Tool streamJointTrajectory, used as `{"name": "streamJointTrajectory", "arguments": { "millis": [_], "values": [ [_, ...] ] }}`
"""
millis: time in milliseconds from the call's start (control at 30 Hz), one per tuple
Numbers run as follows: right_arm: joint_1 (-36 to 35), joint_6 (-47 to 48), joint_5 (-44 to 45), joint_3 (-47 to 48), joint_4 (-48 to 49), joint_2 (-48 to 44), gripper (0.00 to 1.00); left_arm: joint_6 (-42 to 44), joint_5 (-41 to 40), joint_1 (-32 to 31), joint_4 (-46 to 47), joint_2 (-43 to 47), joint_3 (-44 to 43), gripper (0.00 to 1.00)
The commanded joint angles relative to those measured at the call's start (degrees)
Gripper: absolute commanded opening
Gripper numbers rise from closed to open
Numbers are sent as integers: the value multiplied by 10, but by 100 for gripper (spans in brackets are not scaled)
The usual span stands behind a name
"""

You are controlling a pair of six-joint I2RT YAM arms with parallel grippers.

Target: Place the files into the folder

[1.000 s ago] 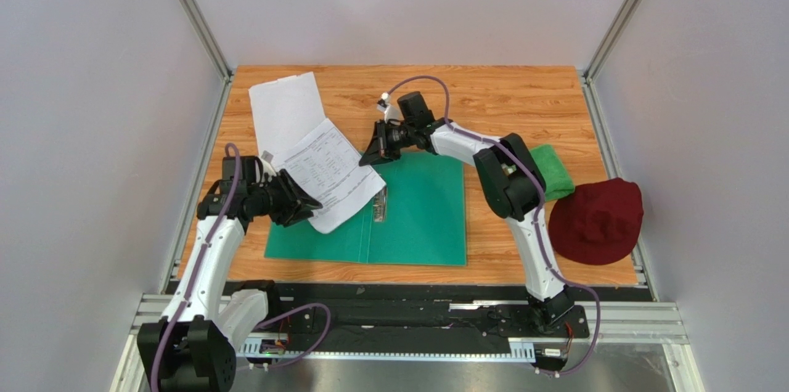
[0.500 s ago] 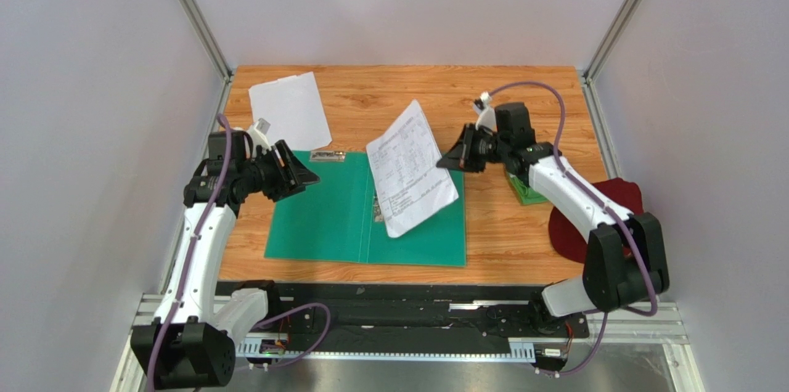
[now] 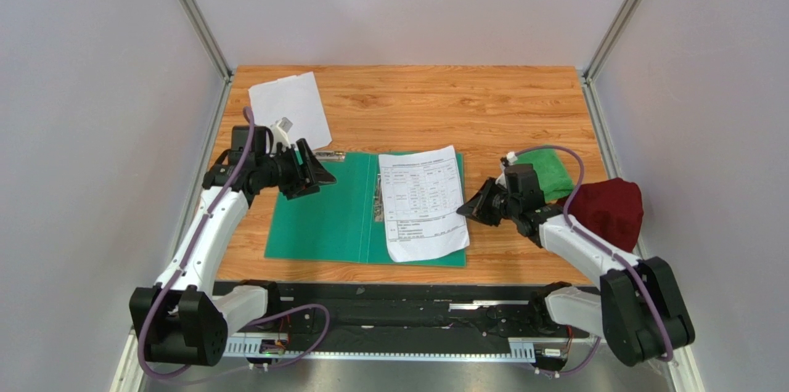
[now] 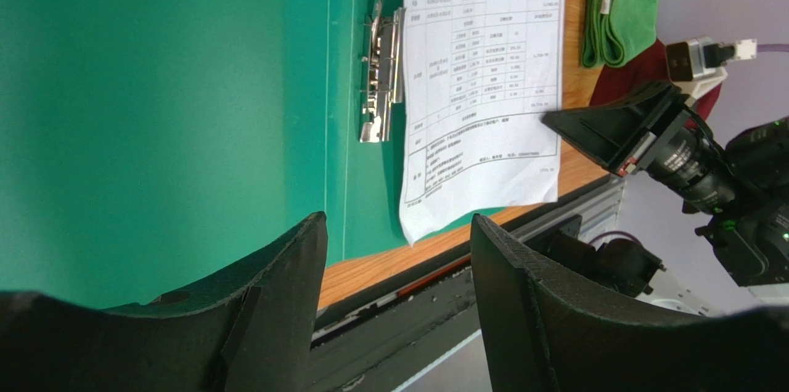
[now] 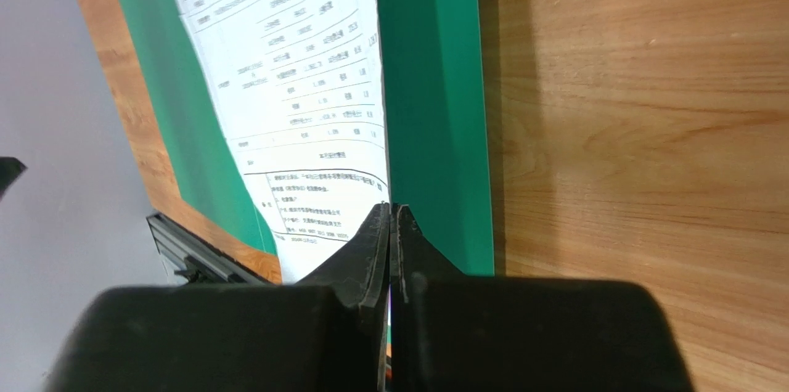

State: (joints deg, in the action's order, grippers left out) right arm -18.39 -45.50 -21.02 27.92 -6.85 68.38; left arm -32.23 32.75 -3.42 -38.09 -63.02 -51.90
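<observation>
Wood-grain tabletop [image 3: 519, 105] between grey walls. On it, folder [image 3: 324, 216] spread open flat, ready to take paper. Face up on its right half, beside the clip [image 3: 377, 198], printed sheet [image 3: 421, 202], right edge pinched in the closed right pincer [image 3: 468, 210], probably for squaring it up. Over the folder's far left corner, left pincer [image 3: 315, 170] agape, holding nothing. Right up against the folder's far edge at left, blank sheet [image 3: 289, 107], not yet filed. Print too small to read.
</observation>
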Motion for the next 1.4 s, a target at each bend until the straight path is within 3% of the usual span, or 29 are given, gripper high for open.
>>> {"name": "streamJointTrajectory", "arguments": {
  "millis": [0,133,500,867,1367],
  "values": [
    [-2,-38,68,-32,63,-69,0,-13,6,-14,41,-12,9,67],
    [-3,-55,82,-49,63,-91,0,-20,6,-29,51,-28,5,67],
    [-9,-113,23,-74,152,-17,0,-27,0,-48,57,-39,0,66],
    [-17,-50,9,-45,122,-10,0,-28,5,-56,67,-53,0,66],
    [-35,-52,34,-54,98,-40,0,-33,9,-68,77,-63,1,66]
  ]
}}
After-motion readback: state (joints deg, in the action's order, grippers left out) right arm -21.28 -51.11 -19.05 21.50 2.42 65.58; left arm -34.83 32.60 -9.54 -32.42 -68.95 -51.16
